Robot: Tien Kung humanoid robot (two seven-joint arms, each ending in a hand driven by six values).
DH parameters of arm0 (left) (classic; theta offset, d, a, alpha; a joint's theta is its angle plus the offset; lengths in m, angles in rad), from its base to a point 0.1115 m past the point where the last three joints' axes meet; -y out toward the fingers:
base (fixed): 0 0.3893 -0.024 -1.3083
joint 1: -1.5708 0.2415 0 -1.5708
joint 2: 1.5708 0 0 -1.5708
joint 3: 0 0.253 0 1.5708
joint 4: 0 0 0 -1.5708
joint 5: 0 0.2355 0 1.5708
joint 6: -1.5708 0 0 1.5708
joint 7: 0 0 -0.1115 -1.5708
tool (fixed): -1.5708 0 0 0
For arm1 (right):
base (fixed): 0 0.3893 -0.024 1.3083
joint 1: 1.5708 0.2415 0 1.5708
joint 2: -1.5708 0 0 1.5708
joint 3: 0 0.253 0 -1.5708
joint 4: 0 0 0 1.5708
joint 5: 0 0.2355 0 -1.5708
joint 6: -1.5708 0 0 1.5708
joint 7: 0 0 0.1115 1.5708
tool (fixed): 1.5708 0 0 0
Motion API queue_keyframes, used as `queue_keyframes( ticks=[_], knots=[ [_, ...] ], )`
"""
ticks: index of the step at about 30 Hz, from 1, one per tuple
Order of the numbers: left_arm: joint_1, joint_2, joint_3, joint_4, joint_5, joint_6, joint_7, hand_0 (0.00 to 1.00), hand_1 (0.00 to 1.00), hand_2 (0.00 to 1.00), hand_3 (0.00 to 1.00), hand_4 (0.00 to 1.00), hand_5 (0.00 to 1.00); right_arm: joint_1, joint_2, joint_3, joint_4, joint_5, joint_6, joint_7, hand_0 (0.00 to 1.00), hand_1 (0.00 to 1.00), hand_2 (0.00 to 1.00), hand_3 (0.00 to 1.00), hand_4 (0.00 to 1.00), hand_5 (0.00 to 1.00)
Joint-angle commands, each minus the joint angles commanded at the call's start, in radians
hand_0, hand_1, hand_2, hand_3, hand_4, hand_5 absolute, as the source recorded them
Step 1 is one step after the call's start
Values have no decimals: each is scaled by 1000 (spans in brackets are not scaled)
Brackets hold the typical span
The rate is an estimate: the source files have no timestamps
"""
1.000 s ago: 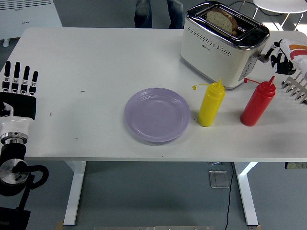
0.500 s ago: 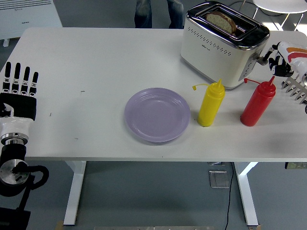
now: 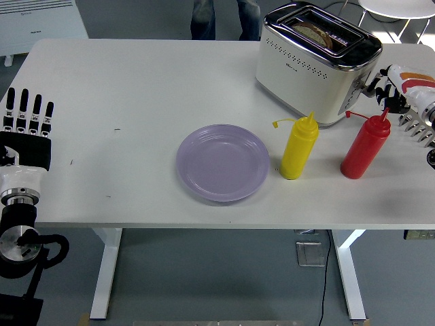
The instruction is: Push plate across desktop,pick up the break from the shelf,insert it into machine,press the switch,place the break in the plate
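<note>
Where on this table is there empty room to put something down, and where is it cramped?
The widest bare stretch lies left of the plate, running to the left robot hand and up to the far edge. A narrow strip runs along the near edge. It is crowded on the right: toaster, yellow bottle, red bottle and the right robot hand sit close together.

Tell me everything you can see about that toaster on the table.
The toaster is a boxy cream-white machine with a shiny metal top and rows of small holes along its side. It stands upright near the table's far right edge. A slice of bread sits low in its slot. The robot's right hand is at the lever on its right end. The yellow bottle stands just in front.
</note>
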Motion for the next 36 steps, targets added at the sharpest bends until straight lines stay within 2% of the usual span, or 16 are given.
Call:
queue_keyframes(
  ticks=[14,25,28,29,31,34,35,36],
  knots=[
    [-4,0,-1,-1,0,0,0,869,878,879,780,533,998,-2,0,33,-1,-10,-2,-1,240,178,254,533,369,2],
    [-5,1,-1,0,1,0,-1,869,877,879,780,533,998,-10,-29,120,43,-40,5,-17,239,177,254,534,368,2],
    [-5,1,-1,0,1,0,-1,869,877,879,780,533,998,-16,-36,161,52,-49,11,-44,239,177,254,534,368,2],
    [-6,1,-1,0,1,0,-1,869,878,880,780,534,998,-17,-39,174,57,-51,24,-61,231,198,287,677,450,2],
    [-6,1,-2,0,1,-1,-2,869,878,880,780,534,998,-21,-44,195,67,-47,48,-96,231,198,287,677,450,2],
    [-6,1,-2,1,1,0,-2,869,878,880,780,534,998,-27,-50,224,82,-33,56,-127,231,198,287,677,450,2],
    [-6,1,-2,1,1,0,-2,869,878,880,780,534,998,-31,-53,241,93,-32,56,-136,285,358,472,976,637,310],
    [-6,1,-2,1,1,0,-2,869,878,880,780,534,998,-33,-54,247,96,-31,56,-138,285,358,472,976,637,310]
  ],
)
